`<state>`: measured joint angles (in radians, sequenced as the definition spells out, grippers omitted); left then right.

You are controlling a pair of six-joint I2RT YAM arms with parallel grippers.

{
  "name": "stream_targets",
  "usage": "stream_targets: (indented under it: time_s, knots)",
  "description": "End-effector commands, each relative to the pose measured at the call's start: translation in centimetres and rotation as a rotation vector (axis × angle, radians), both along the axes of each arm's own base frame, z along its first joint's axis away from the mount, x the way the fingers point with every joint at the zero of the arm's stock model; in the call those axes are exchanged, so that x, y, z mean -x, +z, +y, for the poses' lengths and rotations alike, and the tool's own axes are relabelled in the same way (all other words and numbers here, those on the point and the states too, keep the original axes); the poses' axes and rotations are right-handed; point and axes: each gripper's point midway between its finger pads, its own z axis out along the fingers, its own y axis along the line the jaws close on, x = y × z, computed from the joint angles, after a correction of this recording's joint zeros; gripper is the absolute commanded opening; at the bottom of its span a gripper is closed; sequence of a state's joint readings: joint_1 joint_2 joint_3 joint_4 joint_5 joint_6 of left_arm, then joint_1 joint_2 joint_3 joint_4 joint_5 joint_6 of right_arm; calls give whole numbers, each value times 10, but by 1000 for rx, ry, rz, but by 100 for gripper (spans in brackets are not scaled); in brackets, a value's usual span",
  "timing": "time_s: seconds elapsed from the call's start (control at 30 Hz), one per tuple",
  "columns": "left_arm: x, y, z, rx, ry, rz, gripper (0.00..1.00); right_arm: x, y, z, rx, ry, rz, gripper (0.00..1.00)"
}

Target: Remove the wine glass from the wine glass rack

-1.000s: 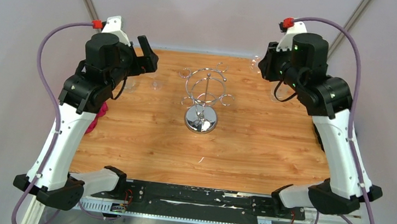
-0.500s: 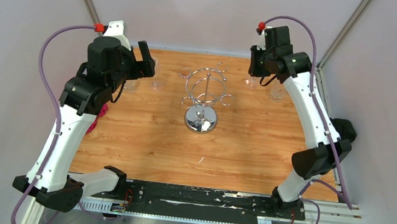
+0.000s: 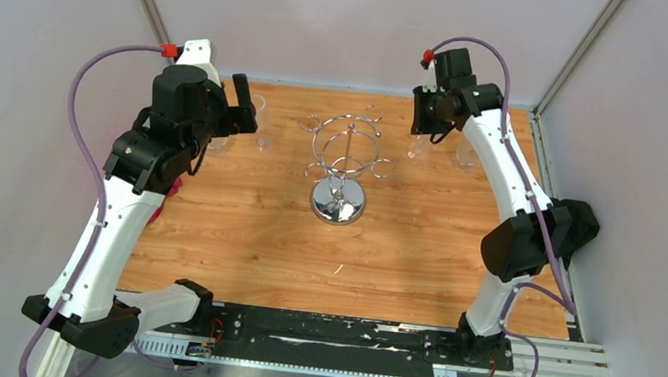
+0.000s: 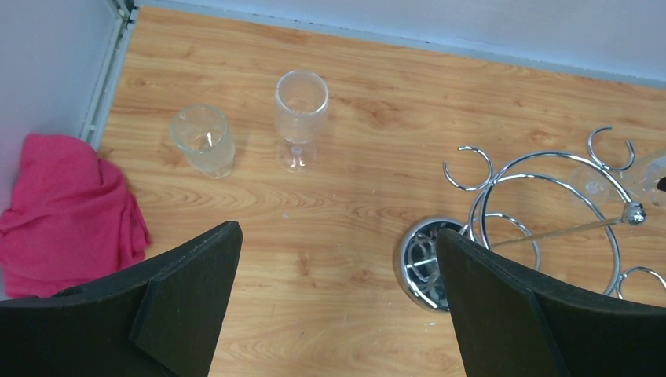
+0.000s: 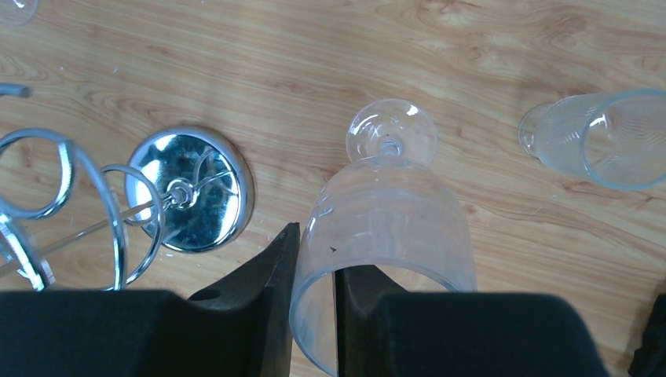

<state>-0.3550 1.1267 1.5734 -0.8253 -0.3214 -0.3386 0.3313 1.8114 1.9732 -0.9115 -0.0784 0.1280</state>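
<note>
Wine glass [image 5: 389, 212], clear and stemmed, rim pinched in right claw [image 5: 318, 259].

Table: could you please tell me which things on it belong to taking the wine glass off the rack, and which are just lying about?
Part of the job: rack; wine glass, pinched at its rim by the right gripper.
Lying about: pink cloth; tumbler and stemmed glass near it; another glass at the far right.
</note>
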Motion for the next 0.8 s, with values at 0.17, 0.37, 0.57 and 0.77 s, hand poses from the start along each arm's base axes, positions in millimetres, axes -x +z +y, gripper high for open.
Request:
stream_targets:
  time_s: [0.17,0.37,0.57,0.77]
  knots:
    - [-4,-8,9,-46,36,12,100,-10,-42,-4,18,12,94,0]
    - [-8,-12,9,-43,46,10,100,-13,-63,-6,22,11,136,0]
    - [-11,-16,7,-45,41,22,100,-15,-76,-7,16,7,169,0]
    - [-12,-19,4,-41,32,24,100,-15,-88,-7,13,6,198,0]
